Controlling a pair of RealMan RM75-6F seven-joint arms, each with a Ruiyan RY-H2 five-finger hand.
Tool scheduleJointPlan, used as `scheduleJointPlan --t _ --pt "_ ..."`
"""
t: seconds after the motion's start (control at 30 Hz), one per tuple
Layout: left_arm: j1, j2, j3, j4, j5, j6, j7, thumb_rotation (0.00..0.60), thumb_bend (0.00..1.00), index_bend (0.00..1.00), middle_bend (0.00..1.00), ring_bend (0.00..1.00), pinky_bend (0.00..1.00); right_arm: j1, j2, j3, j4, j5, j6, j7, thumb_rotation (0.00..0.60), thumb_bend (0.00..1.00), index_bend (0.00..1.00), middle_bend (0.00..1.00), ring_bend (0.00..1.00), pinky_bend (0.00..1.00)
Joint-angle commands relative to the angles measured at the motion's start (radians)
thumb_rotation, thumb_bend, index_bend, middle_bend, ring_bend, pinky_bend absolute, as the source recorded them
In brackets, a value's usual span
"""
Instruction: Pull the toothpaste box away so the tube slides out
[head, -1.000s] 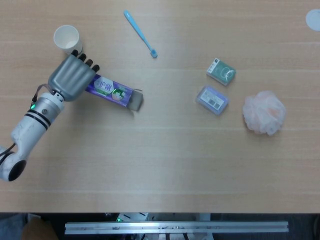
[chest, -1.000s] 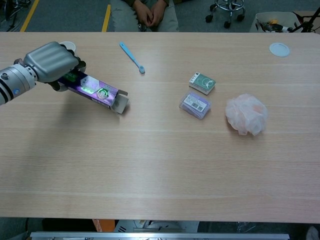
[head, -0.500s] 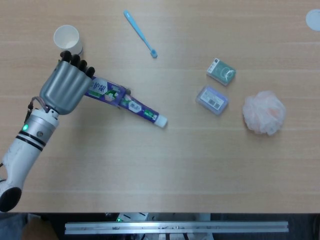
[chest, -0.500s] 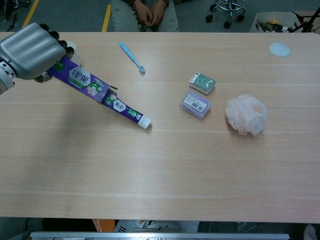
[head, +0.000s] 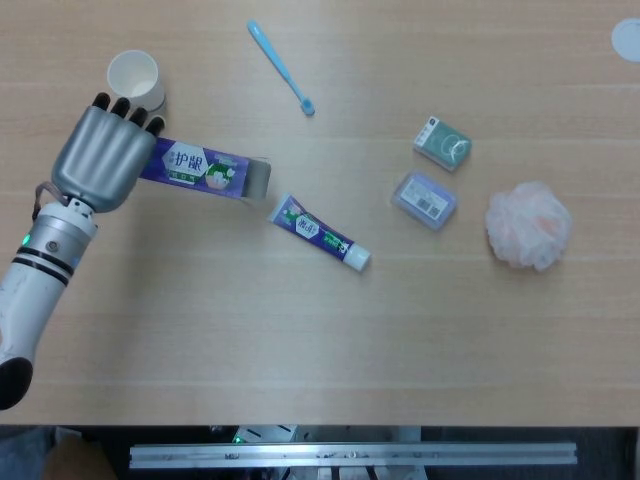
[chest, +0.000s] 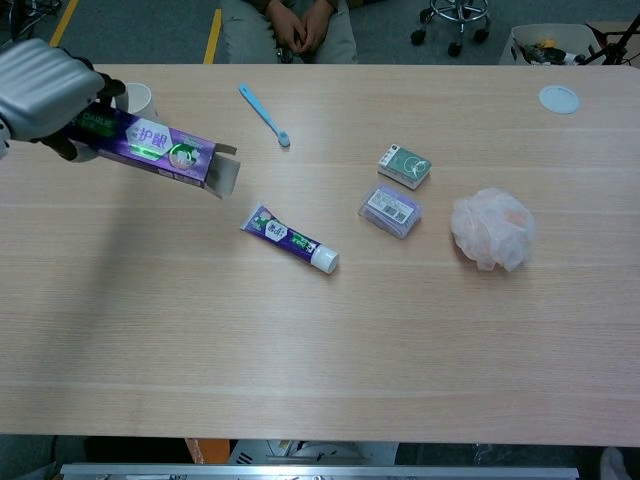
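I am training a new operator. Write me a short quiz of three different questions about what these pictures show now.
1. True or false: the toothpaste tube lies fully outside the toothpaste box.
2. Which hand holds the box? A) left hand B) right hand C) neither
3. Fill in: the tube's white cap points toward the ____ on the right of the table.

Key
1. true
2. A, the left hand
3. bath sponge

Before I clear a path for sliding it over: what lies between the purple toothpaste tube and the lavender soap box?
Nothing: in the head view, bare wooden table separates the purple toothpaste tube from the lavender soap box.
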Motion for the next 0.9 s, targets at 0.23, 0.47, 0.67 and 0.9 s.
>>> scheduleJointPlan --t 0.23,0.47,0.67,0.9 --pt "0.05 -0.018 0.01 0.118 -0.034 -0.138 -0.39 0.6 0.23 0.42 0.45 0.33 0.35 0.003 0.003 -0.001 -0.012 -0.004 -0.001 -0.013 0.6 0.29 0.39 0.46 0.38 0.44" --pt "0.052 -0.07 0.046 0.204 -0.041 -0.203 -0.439 0.6 0.23 0.38 0.44 0.33 0.35 0.006 0.004 -0.002 -0.018 -0.005 -0.005 -0.021 0.6 0.29 0.39 0.46 0.38 0.44" --pt "0.049 -0.075 0.057 0.202 -0.077 -0.244 -0.451 0.6 0.23 0.1 0.19 0.16 0.31 0.012 0.004 0.0 -0.021 -0.005 -0.01 -0.025 0.6 0.29 0.39 0.46 0.38 0.44" --pt "0.097 -0.022 0.034 0.108 -0.049 -0.114 -0.48 0.6 0.23 0.0 0.08 0.08 0.22 0.01 0.002 0.003 -0.014 0.011 -0.013 -0.023 0.6 0.29 0.39 0.46 0.38 0.44"
